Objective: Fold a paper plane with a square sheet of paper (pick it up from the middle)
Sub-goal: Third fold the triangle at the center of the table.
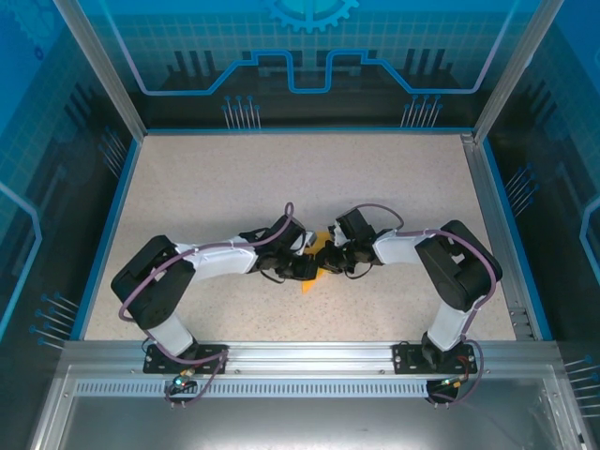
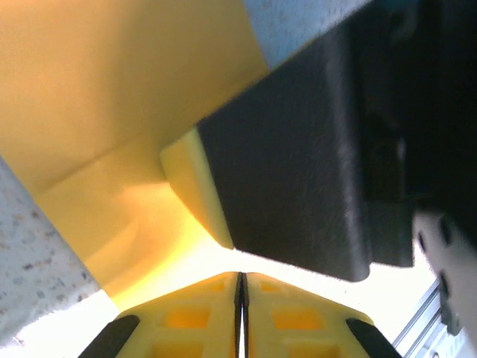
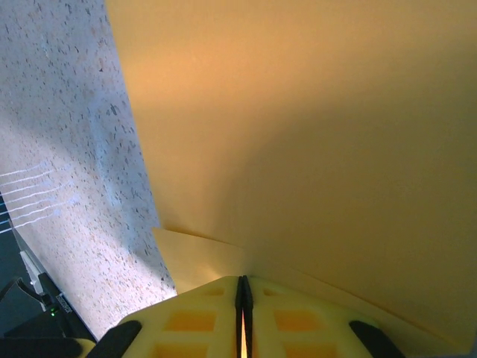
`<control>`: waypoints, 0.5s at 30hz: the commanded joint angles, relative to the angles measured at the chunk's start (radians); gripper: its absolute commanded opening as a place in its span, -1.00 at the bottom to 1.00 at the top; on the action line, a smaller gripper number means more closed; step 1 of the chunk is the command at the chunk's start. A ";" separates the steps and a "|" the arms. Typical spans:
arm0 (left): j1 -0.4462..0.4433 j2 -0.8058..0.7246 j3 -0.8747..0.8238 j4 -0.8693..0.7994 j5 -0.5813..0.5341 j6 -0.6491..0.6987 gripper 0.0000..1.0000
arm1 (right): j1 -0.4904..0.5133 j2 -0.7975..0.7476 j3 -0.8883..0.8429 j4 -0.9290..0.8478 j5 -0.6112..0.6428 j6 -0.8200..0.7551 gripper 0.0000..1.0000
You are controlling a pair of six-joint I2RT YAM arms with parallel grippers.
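Note:
The square sheet of paper is orange-yellow and creased, and it is lying on the table under my two grippers. In the left wrist view the folded paper slopes down to my left gripper, whose jaws are pressed together at its lower edge. The black body and yellow finger of the right gripper sit close in front. In the right wrist view a broad curved panel of paper and a lower flap run into my right gripper, with an orange sliver between the shut pads. From above, the left gripper and right gripper nearly touch.
The speckled beige table is bordered by a blue rim and an aluminium frame at the near edge. Blue transparent walls enclose the back and sides. Both arms bend inward toward the table's middle.

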 commanded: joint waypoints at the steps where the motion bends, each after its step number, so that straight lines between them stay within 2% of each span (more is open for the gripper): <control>1: -0.016 -0.015 -0.038 0.015 0.031 -0.040 -0.82 | -0.011 -0.002 0.000 -0.003 -0.007 -0.001 -0.76; 5: -0.017 -0.061 -0.098 0.077 0.021 -0.085 -0.85 | -0.014 -0.005 0.000 -0.008 -0.004 -0.001 -0.76; 8: -0.016 -0.050 -0.087 0.069 0.025 -0.088 -0.92 | -0.013 -0.003 -0.001 -0.007 -0.007 -0.002 -0.76; 15: -0.017 -0.003 -0.092 0.117 0.039 -0.116 -0.94 | -0.012 -0.008 -0.008 -0.008 -0.007 -0.003 -0.76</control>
